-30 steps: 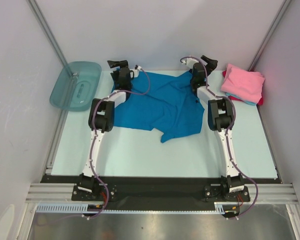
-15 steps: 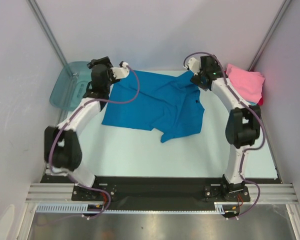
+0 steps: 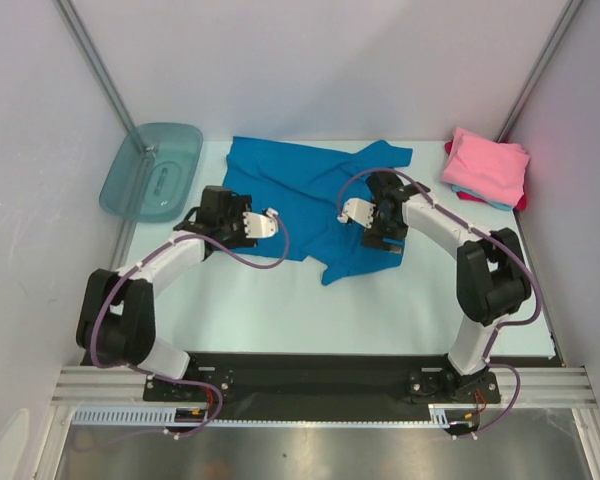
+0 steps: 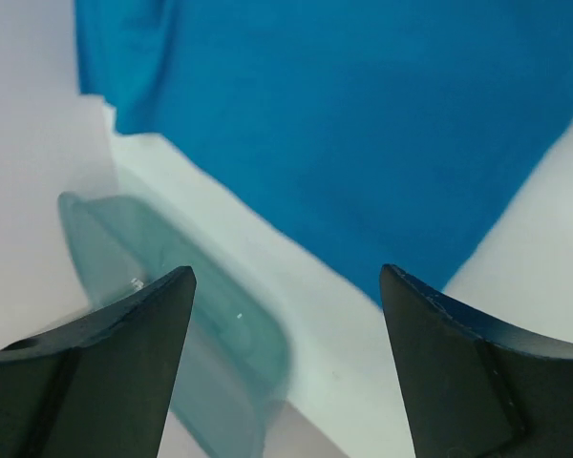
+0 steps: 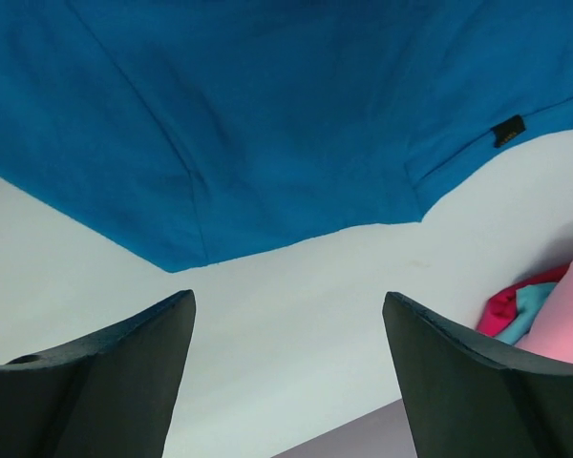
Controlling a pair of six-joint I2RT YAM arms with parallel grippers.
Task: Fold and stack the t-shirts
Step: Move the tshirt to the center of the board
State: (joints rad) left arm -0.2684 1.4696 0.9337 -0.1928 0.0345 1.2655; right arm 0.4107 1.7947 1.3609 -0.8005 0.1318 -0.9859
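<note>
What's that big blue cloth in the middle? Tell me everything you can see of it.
It is a bright blue t-shirt of soft cloth, lying unfolded and creased on the pale table, towards the far side. A small dark tag sits at one hem. It rests on the table; the left tool and right tool hang open near its front edge, gripping nothing.

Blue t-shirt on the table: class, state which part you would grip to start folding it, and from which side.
Probably its near edge, from above on the near side. The blue t-shirt lies spread but rumpled; that edge rests free on the table, one corner jutting nearward, easy to pinch alone.
</note>
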